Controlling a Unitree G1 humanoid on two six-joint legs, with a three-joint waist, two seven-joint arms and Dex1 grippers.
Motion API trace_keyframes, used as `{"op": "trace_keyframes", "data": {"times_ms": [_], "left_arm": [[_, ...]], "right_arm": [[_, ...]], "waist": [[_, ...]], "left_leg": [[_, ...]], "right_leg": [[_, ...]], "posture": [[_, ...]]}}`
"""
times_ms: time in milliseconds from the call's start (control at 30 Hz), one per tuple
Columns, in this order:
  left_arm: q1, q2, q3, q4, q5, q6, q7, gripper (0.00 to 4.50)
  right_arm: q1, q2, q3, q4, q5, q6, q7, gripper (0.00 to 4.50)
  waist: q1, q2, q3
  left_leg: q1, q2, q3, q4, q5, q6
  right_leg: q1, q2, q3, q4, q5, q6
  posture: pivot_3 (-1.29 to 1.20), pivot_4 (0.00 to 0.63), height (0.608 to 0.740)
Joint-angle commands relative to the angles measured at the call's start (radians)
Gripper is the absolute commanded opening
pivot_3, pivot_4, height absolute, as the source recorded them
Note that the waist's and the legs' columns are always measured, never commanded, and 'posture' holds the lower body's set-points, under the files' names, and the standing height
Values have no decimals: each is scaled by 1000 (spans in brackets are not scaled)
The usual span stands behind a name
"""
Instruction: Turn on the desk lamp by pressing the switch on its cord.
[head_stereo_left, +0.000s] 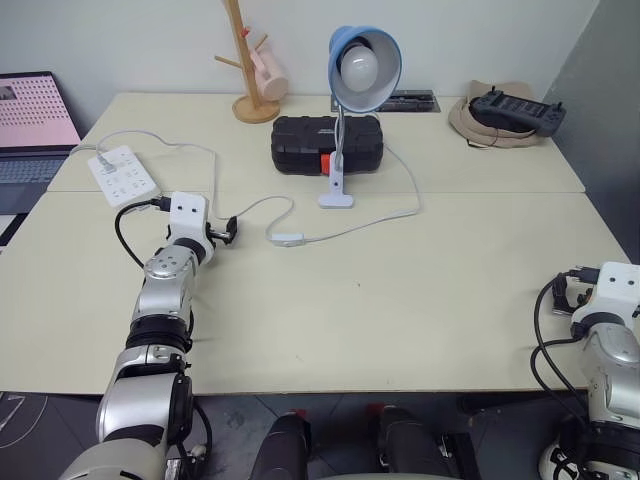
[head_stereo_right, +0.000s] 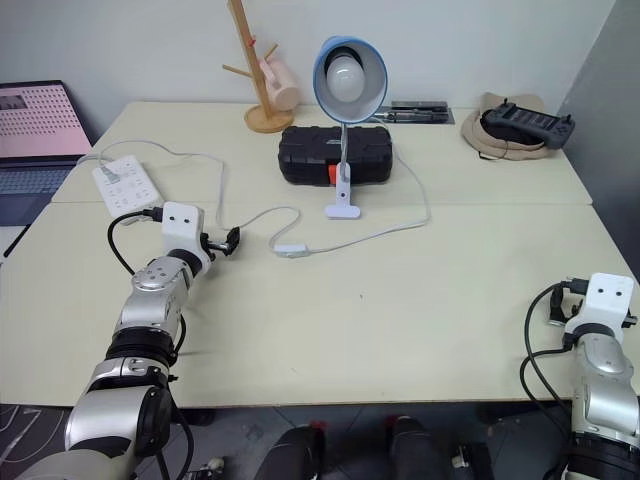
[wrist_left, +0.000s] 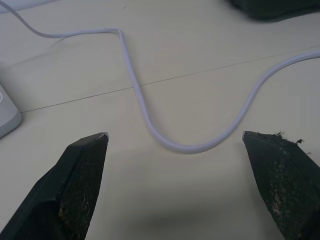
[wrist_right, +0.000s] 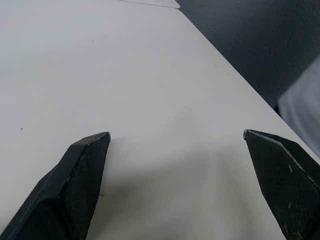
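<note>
**Both arms over the table, lamp unlit, switch untouched**

I see the cream table (head_stereo_left: 400, 300) across the head views, made of two tops butted together along a seam. At the far left edge sits a laptop (head_stereo_left: 35, 125), partly cut off. Toward the back stand a wooden mug tree (head_stereo_left: 245, 60) with a pink mug hung on it, a black case (head_stereo_left: 325, 143) with a red latch, and, at the far right, a tan hat with a black controller (head_stereo_left: 515, 112) lying on it.

The desk lamp (head_stereo_left: 362, 65) stands just in front of the case, its blue shade tilted toward me and the bulb dark. Its cord (head_stereo_left: 400, 215) loops out to the right of the base, swings back leftward to the switch (head_stereo_left: 287, 239), then runs on in a curve to the white power strip (head_stereo_left: 123, 174) at the left.

My left gripper (head_stereo_left: 228, 233) hangs low above the table just left of the switch, apart from it, jaws spread wide and holding nothing (the wrist view has a bend of cord lying between the fingertips (wrist_left: 85, 165)). My right gripper (wrist_right: 177, 137) is well apart at the table's right edge, jaws equally wide over bare tabletop, empty.
</note>
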Motion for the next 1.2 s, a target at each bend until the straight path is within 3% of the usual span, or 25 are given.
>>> {"op": "trace_keyframes", "data": {"times_ms": [33,867,1067,1200], "left_arm": [[-4,15,4,-28,-2,-6,-12,4500],[-40,64,1,-33,-17,-46,-139,4500],[-112,108,-27,11,-21,-51,-309,4500],[-205,163,-109,92,8,-73,-551,4500]], "right_arm": [[-4,-5,-6,-48,-11,0,-7,4476],[6,-21,10,-69,-22,12,21,4476],[-24,-73,66,-66,-17,17,121,4476],[-63,-126,135,-112,33,41,270,4476]], "waist": [[0,0,0],[0,0,0],[-1,0,0],[-3,0,0]], "left_leg": [[0,0,0,0,0,0],[0,0,0,0,0,0],[0,0,1,0,0,0],[0,0,1,1,0,0]], "right_leg": [[0,0,0,0,0,0],[0,0,0,0,0,0],[0,1,0,0,0,0],[0,3,0,0,0,0]], "posture": [[0,150,740],[0,150,740],[0,150,740],[0,150,740]]}}
